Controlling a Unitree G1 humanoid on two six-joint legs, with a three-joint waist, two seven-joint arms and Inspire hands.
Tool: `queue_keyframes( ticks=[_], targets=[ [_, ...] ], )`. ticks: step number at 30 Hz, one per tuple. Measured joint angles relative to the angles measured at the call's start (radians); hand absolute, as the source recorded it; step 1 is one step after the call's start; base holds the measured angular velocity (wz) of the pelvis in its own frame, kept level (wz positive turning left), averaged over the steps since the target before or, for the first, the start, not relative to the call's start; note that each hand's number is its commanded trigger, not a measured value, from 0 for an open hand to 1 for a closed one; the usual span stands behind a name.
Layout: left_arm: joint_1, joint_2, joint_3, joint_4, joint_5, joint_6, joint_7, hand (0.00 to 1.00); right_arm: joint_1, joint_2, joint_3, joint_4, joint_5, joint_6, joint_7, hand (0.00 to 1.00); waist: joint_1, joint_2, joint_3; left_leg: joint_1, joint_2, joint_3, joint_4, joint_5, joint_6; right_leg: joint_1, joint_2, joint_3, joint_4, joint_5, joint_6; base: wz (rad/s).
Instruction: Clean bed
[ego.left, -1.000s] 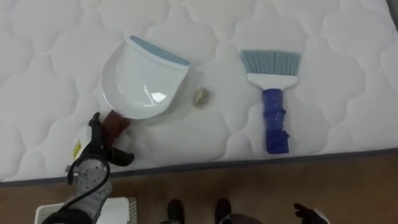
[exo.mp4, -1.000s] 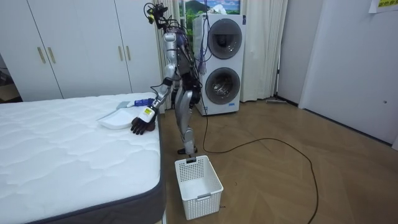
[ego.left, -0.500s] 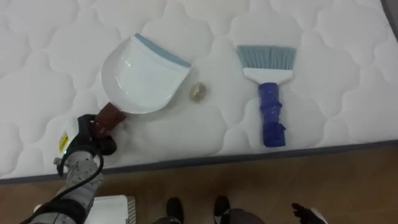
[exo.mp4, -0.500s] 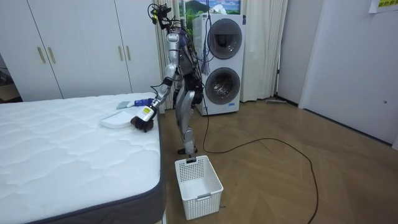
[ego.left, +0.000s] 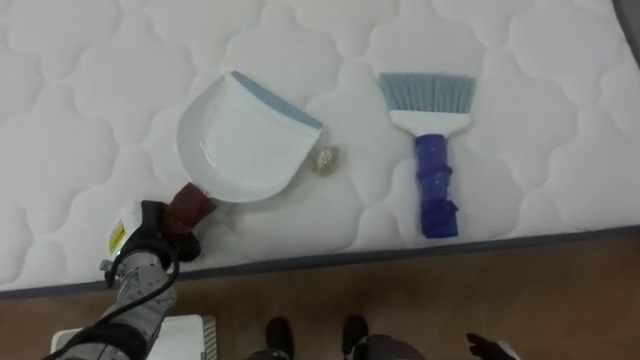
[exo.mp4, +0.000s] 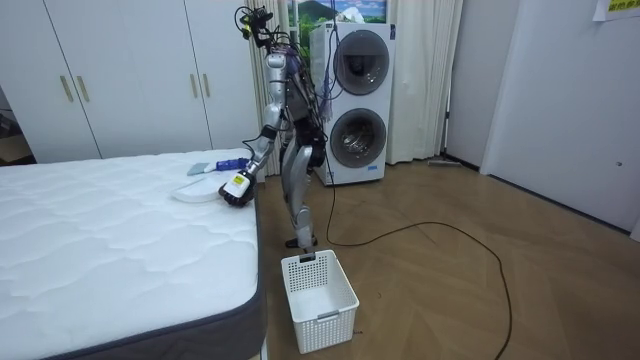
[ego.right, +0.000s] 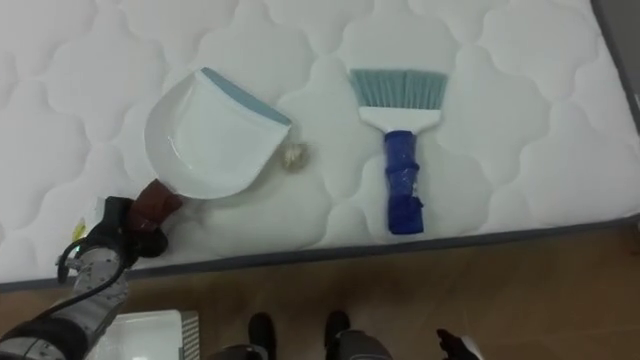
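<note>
A white dustpan (ego.left: 245, 140) with a blue-grey lip lies on the white quilted mattress (ego.left: 540, 150), its brown handle (ego.left: 192, 207) pointing at the near edge. My left hand (ego.left: 152, 240) is at that edge with its dark fingers curled round the handle's end. A small beige crumpled scrap (ego.left: 323, 158) sits just off the pan's lip, to its right. Farther right lies a hand brush (ego.left: 435, 175) with a blue handle and pale blue bristles pointing away from me. My right hand (ego.left: 488, 347) hangs low at the lower right over the floor, fingers relaxed.
I stand at the bed's side by its corner. A white slatted basket (exo.mp4: 318, 300) stands on the wooden floor near the bed's corner; its rim (ego.left: 190, 330) is under my left arm. Stacked washing machines (exo.mp4: 355, 100) are behind me, white wardrobes (exo.mp4: 130, 70) beyond the bed.
My left hand has gone from open beside the handle to curled round it. The dustpan has shifted a little to the right, its lip now nearer the scrap. The brush has not moved.
</note>
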Motion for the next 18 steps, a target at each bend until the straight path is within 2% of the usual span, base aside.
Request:
queue_keyframes(
  ticks=[6,12,15,18],
  targets=[
    [-0.011,0.003,0.004,0.019,0.025,0.019,0.0,1.0,0.0,-0.001,-0.001,0.006,0.001,0.02,0.012,0.0,0.0,-0.002,-0.0001,0.003,0.003,0.003,-0.002,-0.001,0.002,0.002,0.001,0.001,-0.003,0.0,0.0,-0.01],
    [-0.011,0.007,0.004,0.019,0.044,0.019,0.008,1.0,0.001,-0.001,-0.001,0.007,0.001,0.034,0.019,0.0,0.005,-0.001,-0.001,0.001,0.01,0.017,-0.005,-0.002,0.002,0.002,0.006,0.002,-0.012,0.002,-0.002,0.0],
    [-0.011,0.015,0.004,0.019,0.047,0.018,0.008,1.0,0.0,-0.001,-0.001,0.002,0.001,0.033,0.015,0.0,0.01,0.0,-0.0016,0.0,0.012,0.017,-0.005,-0.002,0.001,0.002,0.009,0.002,-0.013,0.003,-0.004,0.0],
    [-0.011,0.037,0.004,0.028,0.047,0.018,0.012,1.0,-0.001,-0.001,-0.004,0.001,-0.007,0.024,0.011,0.0,0.012,0.001,-0.0026,0.001,0.017,0.017,-0.001,-0.004,-0.002,0.002,0.013,0.003,-0.013,0.005,-0.008,0.0]
  ],
)
